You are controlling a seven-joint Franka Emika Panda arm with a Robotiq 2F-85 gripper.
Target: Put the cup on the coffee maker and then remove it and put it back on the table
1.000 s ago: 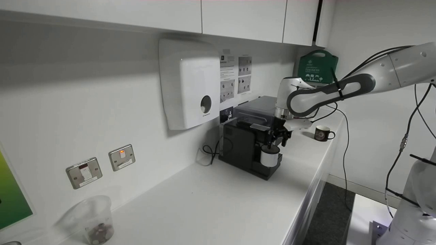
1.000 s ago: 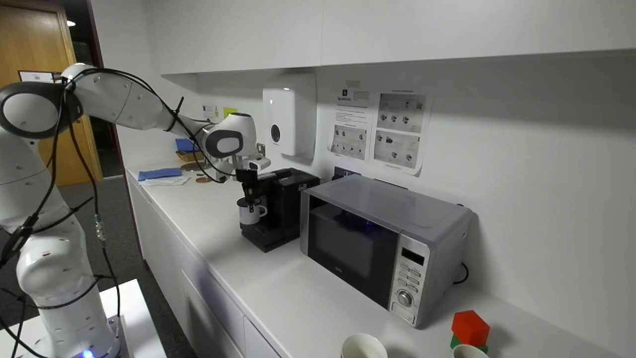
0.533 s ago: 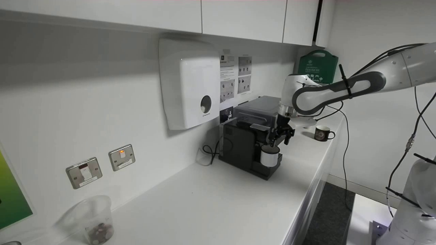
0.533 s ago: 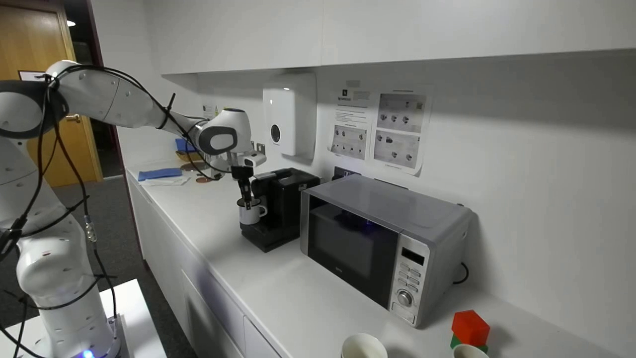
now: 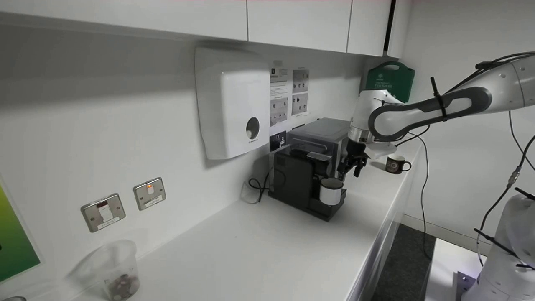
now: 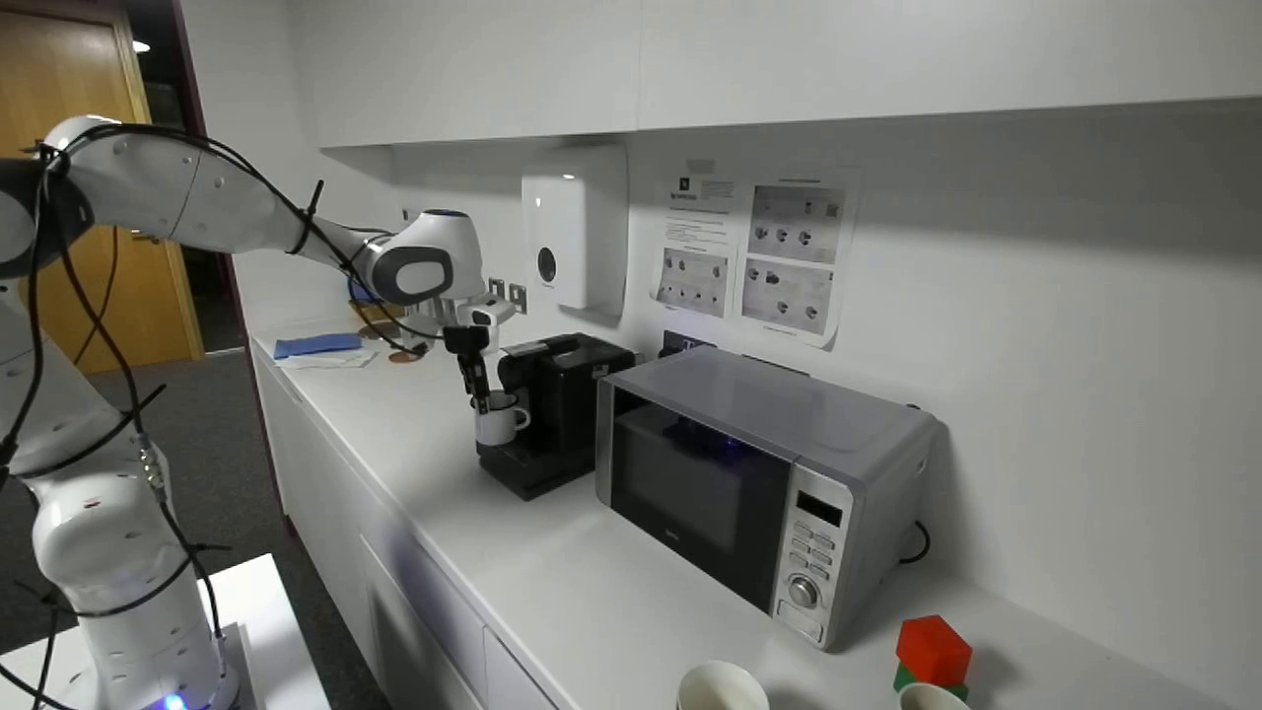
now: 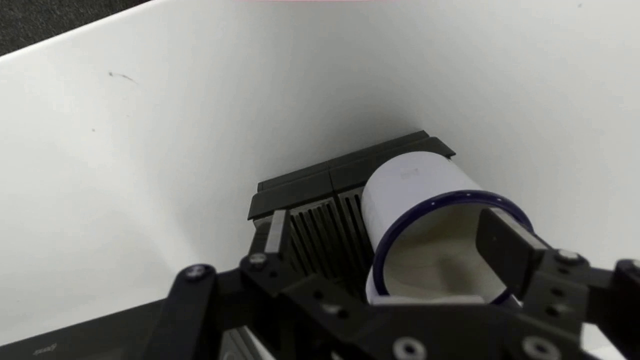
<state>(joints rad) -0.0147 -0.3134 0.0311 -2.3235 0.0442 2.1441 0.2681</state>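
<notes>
While the cup (image 7: 410,185) sits on the coffee maker (image 5: 292,179): upright on the drip tray (image 7: 320,235), near a front corner, handle on the microwave (image 6: 725,473) side.
Gripper (image 7: 385,230): spread wide, nothing pinched; one finger (image 7: 500,247) over the cup mouth, other finger (image 7: 274,235) over tray slats; touching the rim or not, can't tell.
Step, judged: on-the-machine half done, back on the table (image 5: 250,251) half left.
Cup rim: main risk; if that finger dips below it, a sideways shift before rising may hook the cup and tip it.
Cup side: closing from here probably nips one side only, off centre; cup could swing or slip.
Machine head (image 5: 322,168): overhangs the back of the tray; a straight lift close in could knock it.
Tray lip (image 7: 300,187): low step down to the table; dragging the cup out rather than lifting likely catches there.
Microwave: just beside the machine, so little sideways travel that way.
Table room: white stretch on the side away from the microwave, plus a strip ahead of the tray; likely best for set-down.
Front edge (image 7: 80,35): overshooting outward could put the cup over the drop.
Dark mug (image 5: 394,165): by that edge, well apart from the cup.
</notes>
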